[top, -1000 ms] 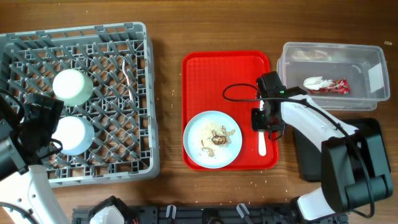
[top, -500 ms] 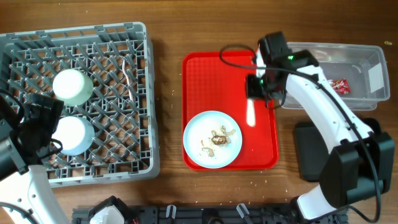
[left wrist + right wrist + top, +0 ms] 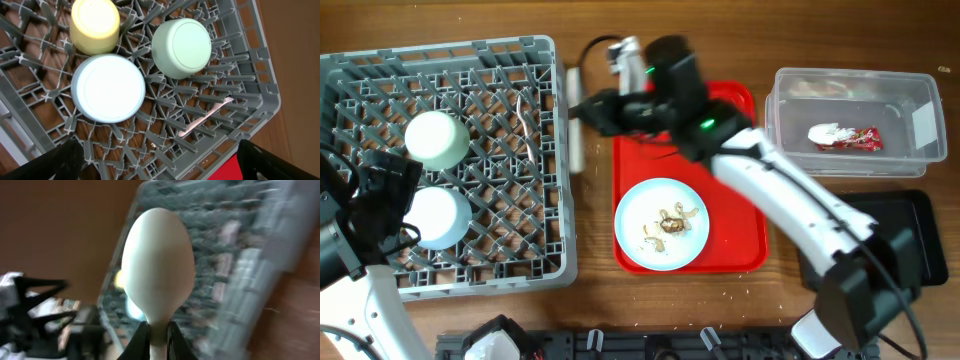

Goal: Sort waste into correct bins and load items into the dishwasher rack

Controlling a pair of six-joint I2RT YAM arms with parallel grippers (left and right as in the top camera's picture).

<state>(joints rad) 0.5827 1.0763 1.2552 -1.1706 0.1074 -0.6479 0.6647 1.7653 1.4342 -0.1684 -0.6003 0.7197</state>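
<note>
Overhead, white spoon (image 3: 577, 130): is hanging just outside the dishwasher rack (image 3: 490, 90) edge.
Right gripper (image 3: 159, 336): is pinching the spoon's handle.
Left gripper (image 3: 160, 155): is gaping wide, empty, over the rack.
Rack obstacles: 1 yellow cup (image 3: 95, 25), 1 mint-green bowl (image 3: 181, 47) and 1 pale blue bowl (image 3: 108, 87) are sitting inverted inside.

White spoon (image 3: 157, 265) in R claw (image 3: 159, 339); mint bowl (image 3: 181, 47), blue bowl (image 3: 108, 88), yellow cup (image 3: 95, 26) inverted in rack (image 3: 200, 100).

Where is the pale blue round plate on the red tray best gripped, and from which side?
Probably the right rim of the pale blue round plate, approached from the right: it lies flat, the food scraps sit mid-plate, and bare red tray is free there.
</note>
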